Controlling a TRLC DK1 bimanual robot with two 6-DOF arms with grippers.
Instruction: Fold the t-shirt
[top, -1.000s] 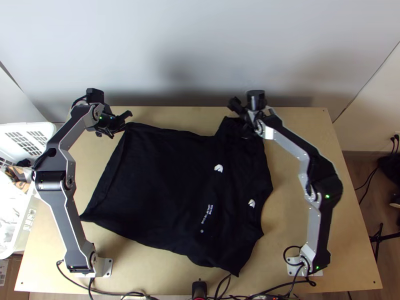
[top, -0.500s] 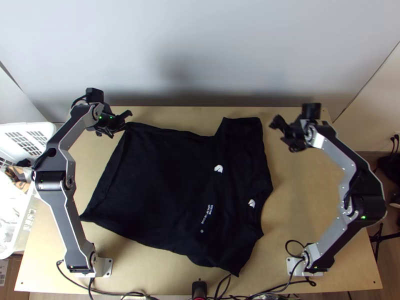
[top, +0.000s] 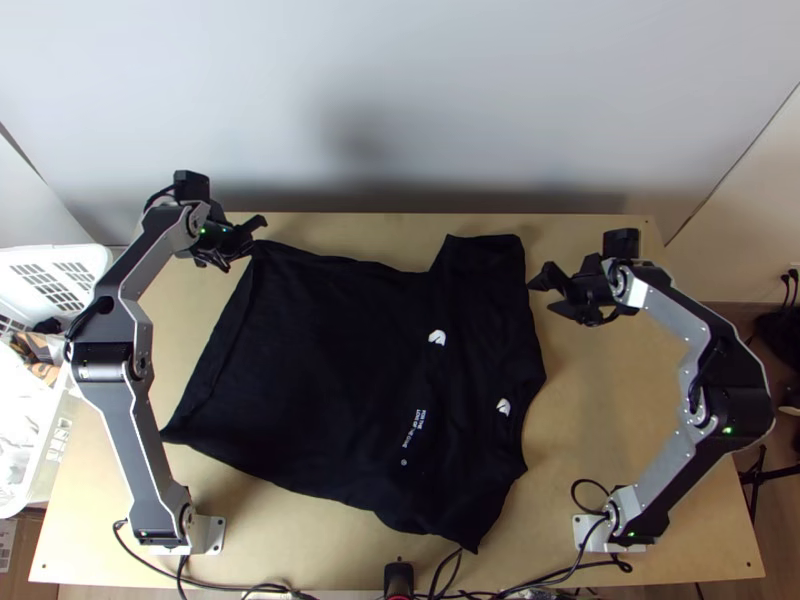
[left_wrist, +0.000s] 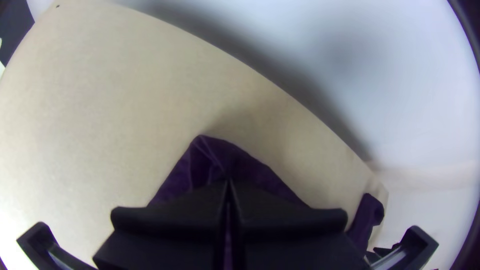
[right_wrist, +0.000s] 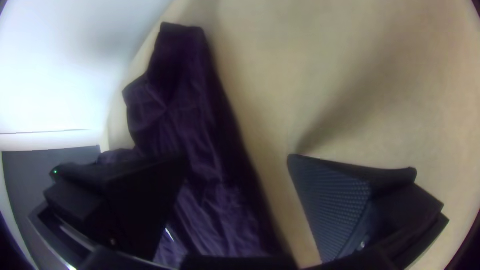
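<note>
One black t-shirt (top: 330, 370) lies spread on one wooden desk (top: 560, 400), reaching across its middle; with twelve at the top of the top view, its two sleeves point to one and five o'clock. Two white emblems, one (top: 437, 338) and another (top: 503, 407), and one patch of white print (top: 413, 428) show on the cloth. Two arms carry one claw each. The left claw (top: 250, 247) is at the shirt's corner at about eleven o'clock, its two fingers (left_wrist: 175, 210) closed together with that corner pinched between them. The right claw (top: 550, 292) is at two o'clock, just beside the one o'clock sleeve, its two fingers (right_wrist: 330, 200) spread wide, gripping nothing. One white basket (top: 85, 256) stands at nine o'clock, beside the desk.
</note>
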